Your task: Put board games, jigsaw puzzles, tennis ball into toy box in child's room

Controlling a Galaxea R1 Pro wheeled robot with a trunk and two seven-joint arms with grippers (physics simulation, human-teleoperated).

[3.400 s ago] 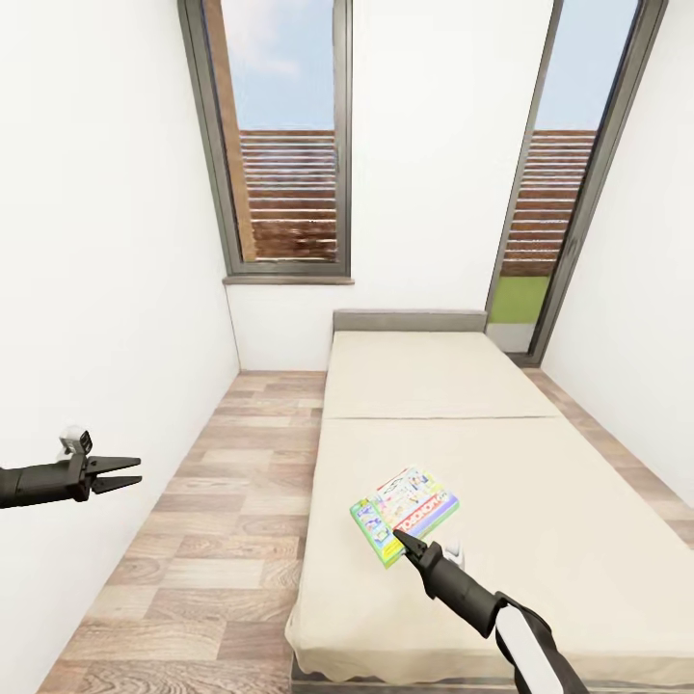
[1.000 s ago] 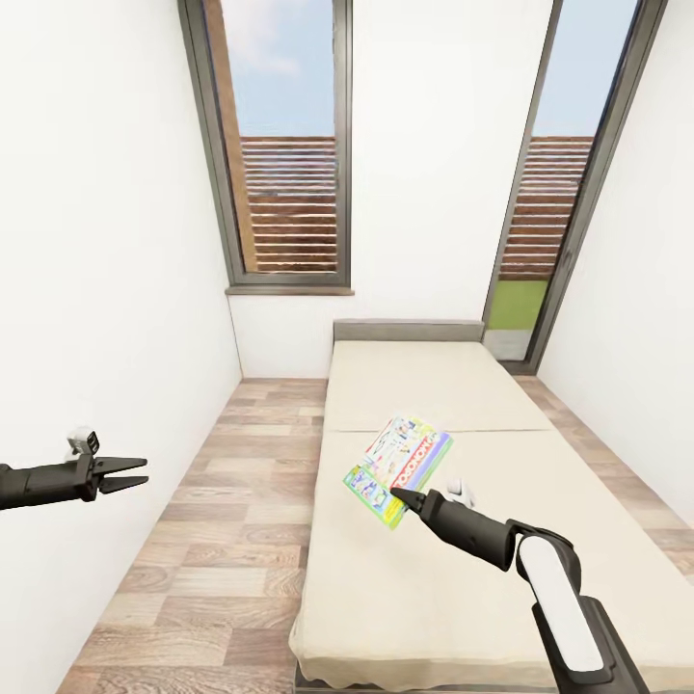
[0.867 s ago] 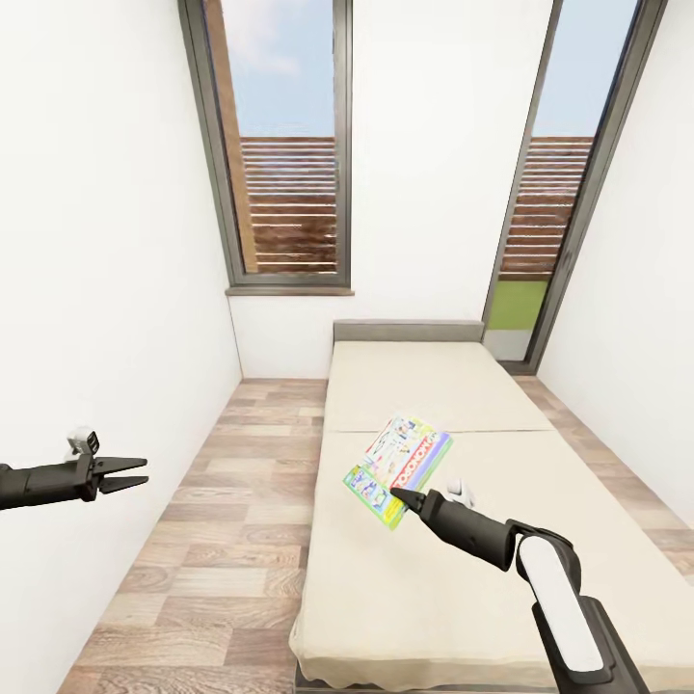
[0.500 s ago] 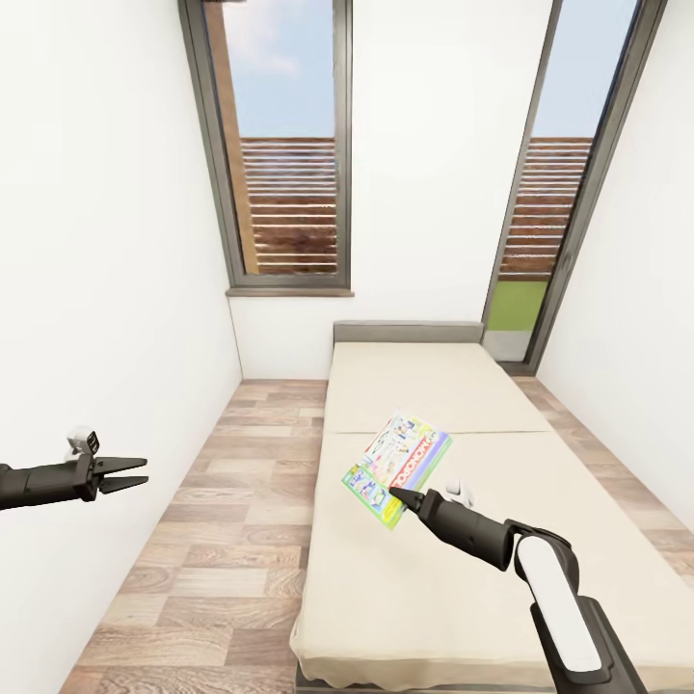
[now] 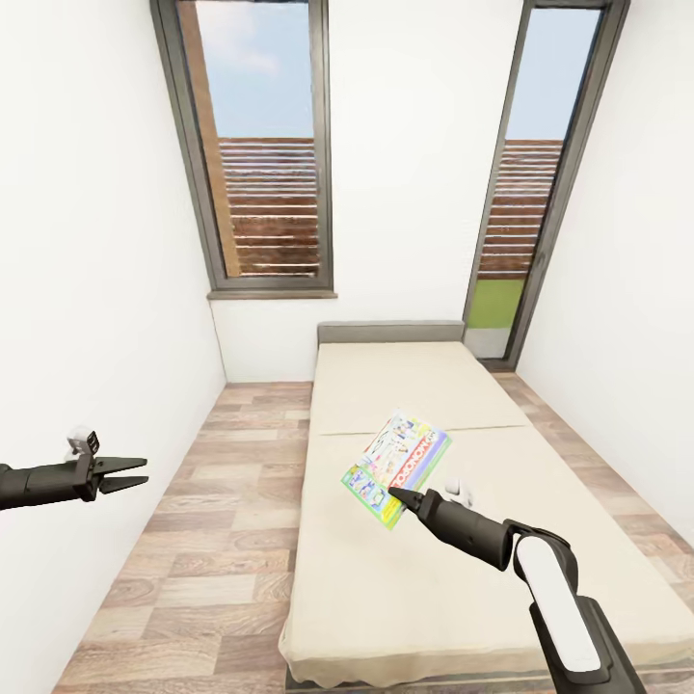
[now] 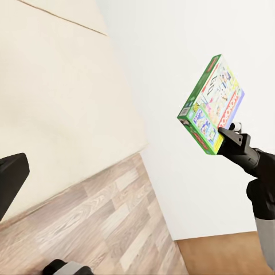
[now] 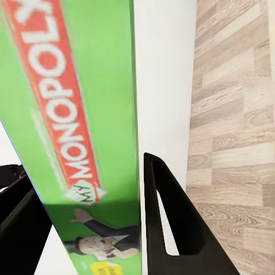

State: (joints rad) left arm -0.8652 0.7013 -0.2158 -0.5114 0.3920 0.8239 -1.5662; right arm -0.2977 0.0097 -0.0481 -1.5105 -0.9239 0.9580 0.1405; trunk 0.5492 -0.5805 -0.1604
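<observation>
Our right tool [image 5: 397, 497] pinches the green-edged board game [image 5: 396, 467] by its edge, tilted in the air above the bed [image 5: 405, 386]. Our left tool [image 5: 133, 472] hangs spread beside the wall [image 5: 87, 289].

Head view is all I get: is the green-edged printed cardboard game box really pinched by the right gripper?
Observer: Yes. The right wrist view shows the green-edged game box sitting edge-on between the right gripper's two black fingers.
Operator: Which game is it?
Observer: The edge reads MONOPOLY, white letters on a red band.
Operator: Is it clear of the beige bed?
Observer: The left wrist view shows it held up against the white wall, apart from the bed.
</observation>
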